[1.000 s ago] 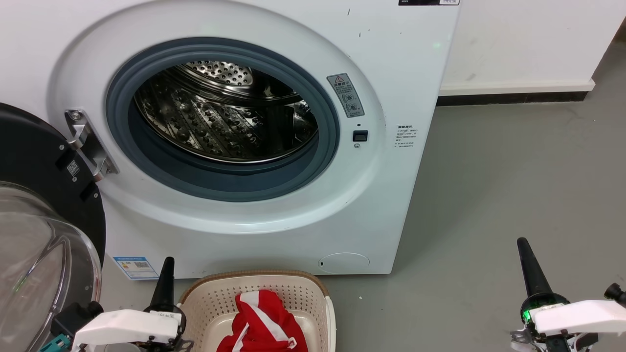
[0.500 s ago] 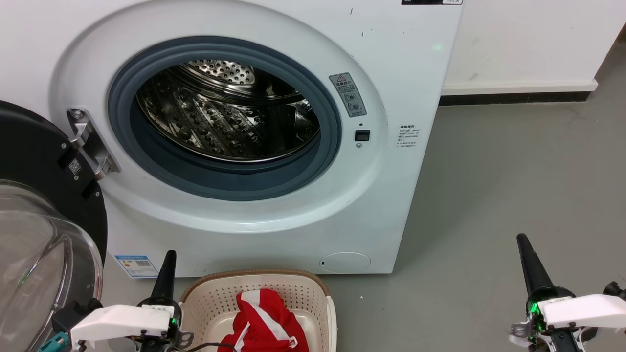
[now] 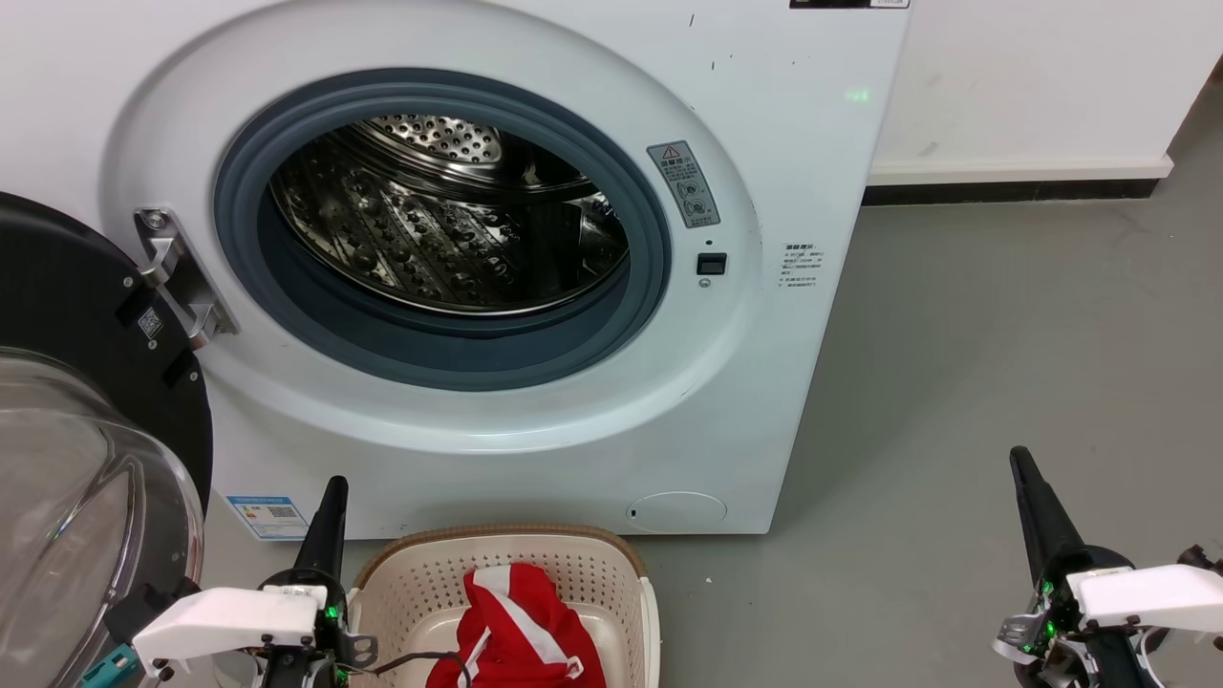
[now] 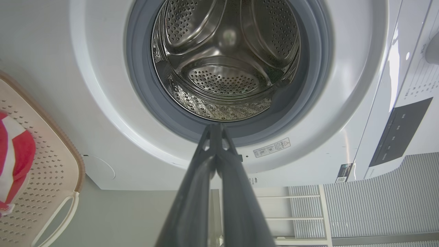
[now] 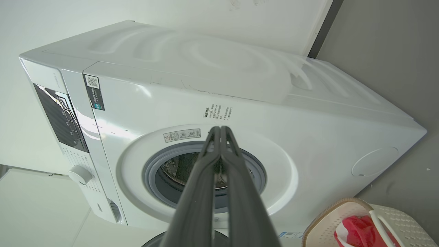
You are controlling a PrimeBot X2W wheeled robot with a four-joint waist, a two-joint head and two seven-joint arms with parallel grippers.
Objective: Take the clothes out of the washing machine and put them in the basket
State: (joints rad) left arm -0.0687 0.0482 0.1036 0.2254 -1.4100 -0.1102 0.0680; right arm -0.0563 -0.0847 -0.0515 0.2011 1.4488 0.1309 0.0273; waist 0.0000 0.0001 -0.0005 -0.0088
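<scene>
Two closed: left gripper (image 3: pixel 333 487), right gripper (image 3: pixel 1021 462), tips pressed together.
Clothes (image 3: pixel 521 626): lying in basket (image 3: pixel 506 532).
Washing machine (image 3: pixel 803 143): door (image 3: pixel 57 296) swung open.

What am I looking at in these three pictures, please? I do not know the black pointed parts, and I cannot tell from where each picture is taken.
It is a two-armed robot facing a washing machine. The black parts are the left fingers and right fingers, both shut, holding nothing. The wide picture comes from its head camera; the other two come from wrist cameras looking along those fingers. The door is open, the drum looks empty, and the red striped garment lies in the basket on the floor.
</scene>
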